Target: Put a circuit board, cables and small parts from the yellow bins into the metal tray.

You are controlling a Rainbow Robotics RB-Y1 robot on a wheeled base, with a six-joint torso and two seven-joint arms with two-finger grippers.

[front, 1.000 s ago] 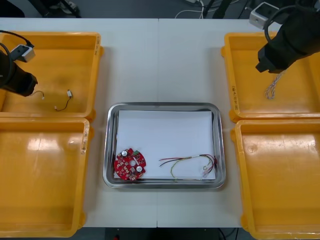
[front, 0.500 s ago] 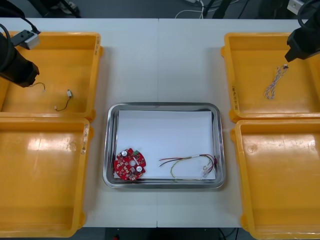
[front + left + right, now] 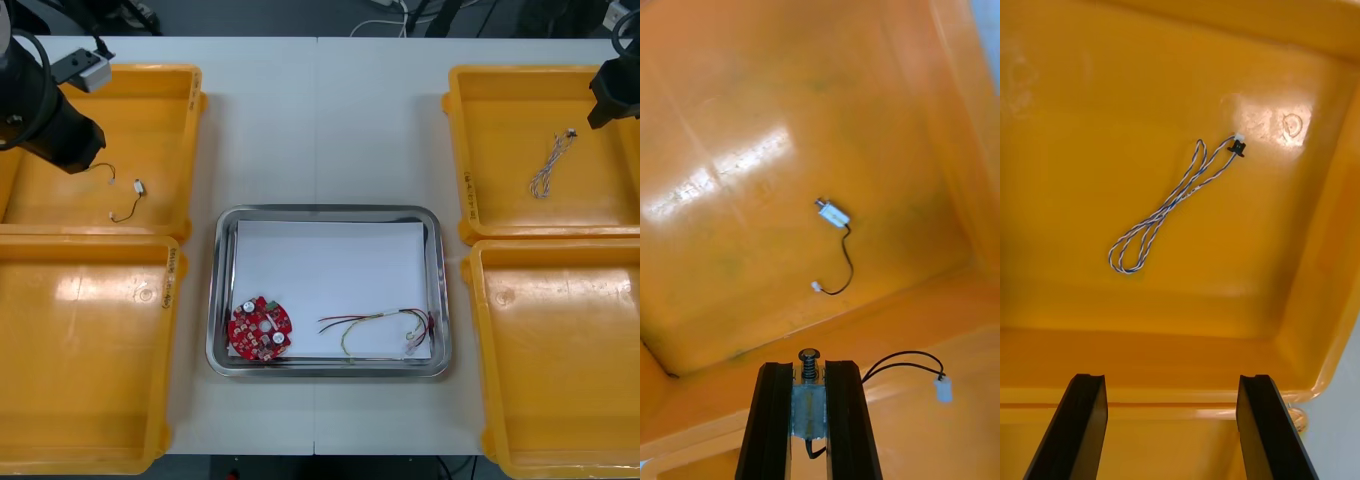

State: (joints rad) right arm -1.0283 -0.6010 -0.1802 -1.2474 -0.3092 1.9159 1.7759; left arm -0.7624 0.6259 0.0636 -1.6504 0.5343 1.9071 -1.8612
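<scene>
Left tool [image 3: 809,369] is clenched on a small metal part [image 3: 809,409], gripped between its black fingers above the far left yellow bin [image 3: 150,90]. The part's black cable [image 3: 906,353] loops out beside the fingers to a white plug [image 3: 942,388]. A second small metal part [image 3: 833,215], with its own thin black lead, lies on that bin's floor beyond the fingers. Right tool [image 3: 1169,382] hangs released, fingers apart, over the far right yellow bin [image 3: 500,100], where a twisted blue and white cable [image 3: 1169,202] lies folded. On the worktop [image 3: 320,120] between the bins, the metal tray [image 3: 222,300] holds a round red circuit board [image 3: 261,327] and a red and yellow cable [image 3: 375,325] on its white inside.
</scene>
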